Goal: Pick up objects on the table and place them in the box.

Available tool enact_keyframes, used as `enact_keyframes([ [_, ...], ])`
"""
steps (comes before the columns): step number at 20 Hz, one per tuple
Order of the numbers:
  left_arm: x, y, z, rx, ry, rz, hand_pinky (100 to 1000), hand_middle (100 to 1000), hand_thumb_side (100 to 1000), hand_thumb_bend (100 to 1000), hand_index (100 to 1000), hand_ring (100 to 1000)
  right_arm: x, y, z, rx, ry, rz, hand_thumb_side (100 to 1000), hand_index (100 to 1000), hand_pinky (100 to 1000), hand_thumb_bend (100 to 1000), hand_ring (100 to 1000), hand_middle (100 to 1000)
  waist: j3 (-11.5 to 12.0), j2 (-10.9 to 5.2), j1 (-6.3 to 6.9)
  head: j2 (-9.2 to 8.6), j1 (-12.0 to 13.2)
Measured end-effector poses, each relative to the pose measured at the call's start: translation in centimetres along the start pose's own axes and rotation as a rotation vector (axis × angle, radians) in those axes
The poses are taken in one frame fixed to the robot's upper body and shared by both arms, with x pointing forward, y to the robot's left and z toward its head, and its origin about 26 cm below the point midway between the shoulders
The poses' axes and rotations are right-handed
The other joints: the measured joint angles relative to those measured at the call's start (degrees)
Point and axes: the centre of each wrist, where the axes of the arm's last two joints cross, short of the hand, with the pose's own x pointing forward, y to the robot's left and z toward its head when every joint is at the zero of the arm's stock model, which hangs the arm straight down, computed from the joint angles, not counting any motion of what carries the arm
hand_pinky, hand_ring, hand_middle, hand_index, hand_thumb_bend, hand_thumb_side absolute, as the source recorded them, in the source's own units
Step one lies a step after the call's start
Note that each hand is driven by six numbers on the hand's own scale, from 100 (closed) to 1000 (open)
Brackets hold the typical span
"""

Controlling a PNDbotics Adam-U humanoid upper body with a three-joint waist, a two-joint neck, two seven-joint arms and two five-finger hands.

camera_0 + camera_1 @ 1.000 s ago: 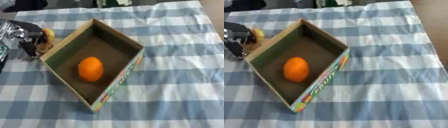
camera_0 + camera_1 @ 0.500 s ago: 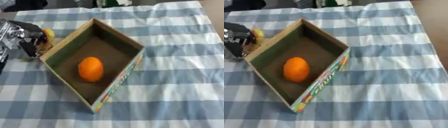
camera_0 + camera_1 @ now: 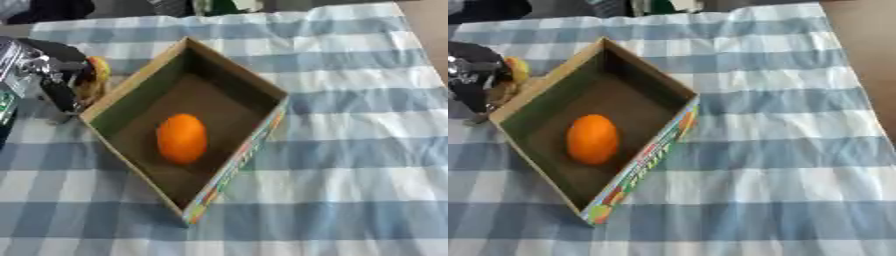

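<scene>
A small yellow-and-red object point(image 3: 98, 75) sits at the frame's left edge, just outside the box point(image 3: 249, 82), which already holds an orange point(image 3: 182, 138). My left hand point(image 3: 54, 80) curls round the object; next I judge a lift over the wall.

Box on the table, 1 fruit inside, hand at its left wall

The box point(image 3: 229, 75) sits askew on the table point(image 3: 350, 150), left of the middle, 1 corner toward the near edge; the round fruit point(image 3: 182, 138) lies in it, on the floor, nearer the front; the left hand point(image 3: 48, 75) is just outside the box's left wall, with a small object point(image 3: 98, 75) between hand and wall; the table's right half lies to the right of the box.
</scene>
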Motion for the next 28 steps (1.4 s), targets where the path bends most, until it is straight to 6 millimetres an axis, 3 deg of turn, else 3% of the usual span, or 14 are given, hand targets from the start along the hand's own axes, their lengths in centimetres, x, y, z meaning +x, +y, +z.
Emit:
enact_keyframes([
  [13,-0.2,1.4,1.4,0.053,0.026,-0.052,296,273,240,100,269,446,-0.1,0.0,0.1,-0.013,0.008,-0.003,581,841,809,116,946,667,0.41,-0.66,0.02,0.02,-0.02],
  [19,0.3,3.7,3.1,0.146,0.005,-0.049,287,262,274,100,262,432,-0.1,-0.1,0.1,-0.017,0.011,0.000,581,841,808,117,946,667,0.49,-0.97,0.03,0.07,-0.26],
  [20,0.5,4.1,3.4,0.166,0.000,-0.051,286,261,335,100,262,431,-0.1,-0.1,0.1,-0.018,0.012,0.001,581,841,808,117,945,667,0.50,-1.05,0.03,0.08,-0.31],
  [21,0.6,4.6,3.8,0.186,-0.007,-0.054,286,261,276,100,262,431,-0.1,-0.1,0.1,-0.020,0.013,0.001,581,841,808,117,945,667,0.51,-1.09,0.03,0.09,-0.35],
  [28,3.1,7.6,6.7,0.342,-0.088,-0.104,257,255,281,100,260,424,-0.2,-0.1,0.2,-0.023,0.015,0.002,578,841,808,119,945,667,0.56,-1.30,0.03,0.13,-0.62],
])
